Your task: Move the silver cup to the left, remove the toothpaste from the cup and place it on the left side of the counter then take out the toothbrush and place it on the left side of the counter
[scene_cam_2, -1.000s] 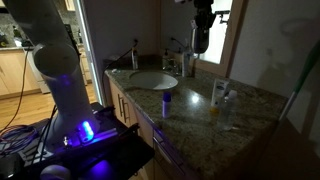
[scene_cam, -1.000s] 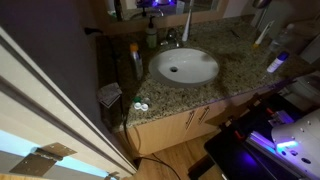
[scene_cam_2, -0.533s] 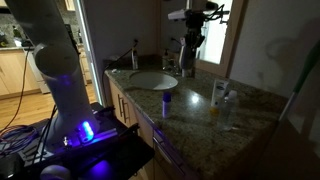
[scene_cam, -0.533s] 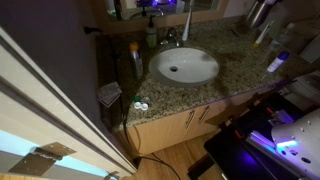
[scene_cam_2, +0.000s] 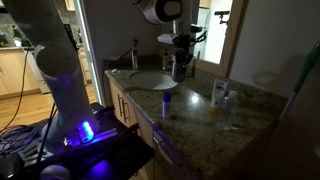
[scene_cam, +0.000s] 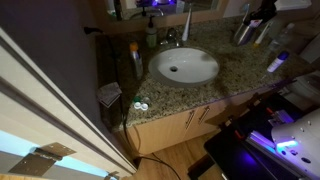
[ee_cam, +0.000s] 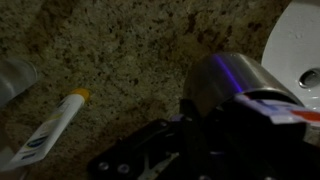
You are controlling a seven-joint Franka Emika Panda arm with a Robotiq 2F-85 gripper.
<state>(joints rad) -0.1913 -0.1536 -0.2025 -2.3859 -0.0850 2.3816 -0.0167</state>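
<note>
The silver cup (ee_cam: pixel 225 85), a dull metallic cylinder with a purple glint, sits between my gripper's (ee_cam: pixel 222 108) dark fingers. The gripper looks shut on it, well above the granite counter (ee_cam: pixel 130 45). In both exterior views the gripper (scene_cam: pixel 247 27) (scene_cam_2: pixel 180 63) hangs beside the basin (scene_cam: pixel 185 67) (scene_cam_2: pixel 152 80), near the back wall. The toothpaste (ee_cam: pixel 50 130), a white tube with a yellow cap, is on the counter away from the basin, and shows in an exterior view (scene_cam_2: pixel 217 93). I cannot make out the toothbrush.
A white bottle with a purple-lit cap (scene_cam: pixel 277 63) (scene_cam_2: pixel 166 100) stands near the counter's front edge. A pale cylinder (ee_cam: pixel 15 75) stands beyond the tube. The faucet (scene_cam: pixel 170 38) and a soap bottle (scene_cam: pixel 152 35) are behind the basin. The basin rim (ee_cam: pixel 300 45) is close to the cup.
The gripper has come down from high above the counter and moved toward the basin. The tube and the purple-capped bottle have not moved.
</note>
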